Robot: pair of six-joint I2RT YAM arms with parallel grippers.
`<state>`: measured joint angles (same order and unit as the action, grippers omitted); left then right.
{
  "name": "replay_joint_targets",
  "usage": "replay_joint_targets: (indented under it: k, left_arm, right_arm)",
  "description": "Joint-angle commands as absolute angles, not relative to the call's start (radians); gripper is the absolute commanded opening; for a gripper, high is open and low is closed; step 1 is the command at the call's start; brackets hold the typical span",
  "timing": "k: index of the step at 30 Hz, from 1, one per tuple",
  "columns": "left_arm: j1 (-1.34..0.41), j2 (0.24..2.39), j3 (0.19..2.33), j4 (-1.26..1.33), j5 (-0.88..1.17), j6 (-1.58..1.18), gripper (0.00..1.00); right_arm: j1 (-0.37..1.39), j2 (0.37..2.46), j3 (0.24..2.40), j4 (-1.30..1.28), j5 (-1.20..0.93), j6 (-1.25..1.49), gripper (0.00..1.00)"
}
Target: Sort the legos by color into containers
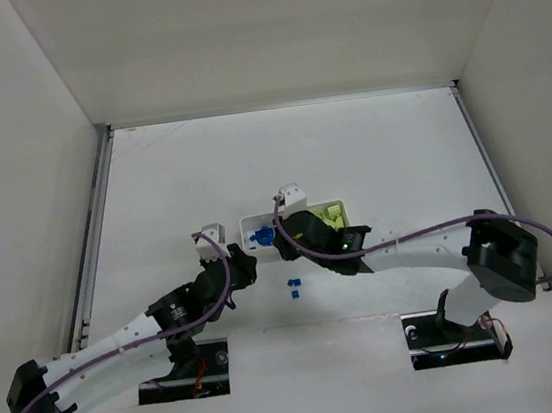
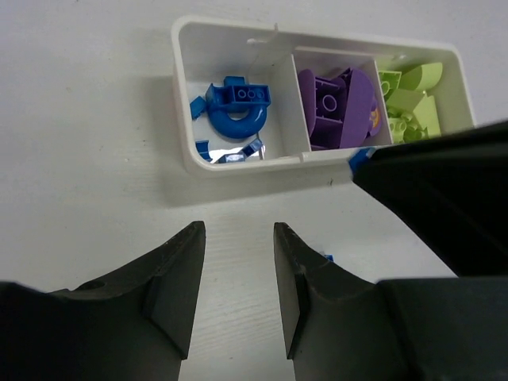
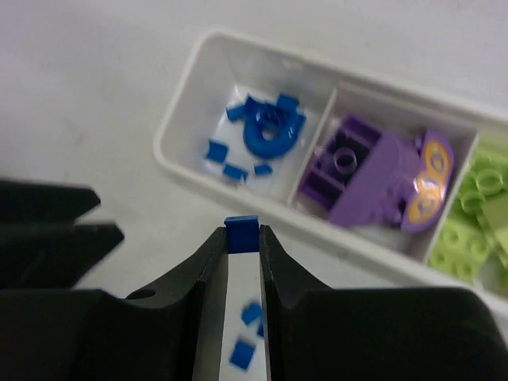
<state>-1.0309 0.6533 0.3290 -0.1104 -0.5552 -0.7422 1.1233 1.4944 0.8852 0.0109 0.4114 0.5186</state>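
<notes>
text check | I can read no letters, numbers, brand marks or signs in any view | clearest print: an orange-and-yellow round pattern on the chunky purple plastic brick [image 3: 369,178], right-centre of the right wrist view, no characters
</notes>
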Motion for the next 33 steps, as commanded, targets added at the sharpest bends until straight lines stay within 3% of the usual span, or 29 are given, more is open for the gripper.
replay_joint_targets:
  k: [1, 5, 9, 10, 14, 19, 21, 27, 33]
  left_arm:
    - [-1.028, 0.614, 0.337, -0.138, -0.572, -0.738, 0.37]
    - [-1.062, 0.594, 0.33, -0.17, -0.569, -0.745, 0.36]
    - [-1.117, 0.606, 0.325, -0.167, -0.577, -0.749, 0.36]
    - [-1.127, 0.618, 0.33, -0.167, -0.58, -0.746, 0.36]
    - [-1.18, 0.719, 0.356, -0.134, -0.581, -0.749, 0.36]
    - [-1.263, 0.886, 0.374, -0.025, -0.607, -0.744, 0.35]
    - [-1.286, 0.96, 0.39, 0.009, -0.609, -0.741, 0.34]
    - [-1.32, 1.149, 0.433, 0.121, -0.62, -0.713, 0.34]
    - [-1.315, 1.284, 0.479, 0.184, -0.617, -0.683, 0.33]
  right_arm:
    - [1.102, 1.584, 0.998, 0.115, 0.391, 0.446, 0.24]
    - [1.07, 1.672, 1.075, 0.127, 0.408, 0.436, 0.29]
    - [1.062, 1.672, 1.069, 0.135, 0.423, 0.463, 0.52]
    - [1.062, 1.654, 1.057, 0.14, 0.426, 0.472, 0.53]
    - [1.062, 1.55, 0.985, 0.144, 0.457, 0.491, 0.51]
    - [1.093, 1.355, 0.803, 0.108, 0.514, 0.547, 0.3]
    - [1.134, 1.289, 0.727, 0.084, 0.518, 0.595, 0.26]
    - [1.321, 1.169, 0.574, 0.026, 0.558, 0.71, 0.31]
    - [1.426, 1.18, 0.552, -0.066, 0.61, 0.804, 0.35]
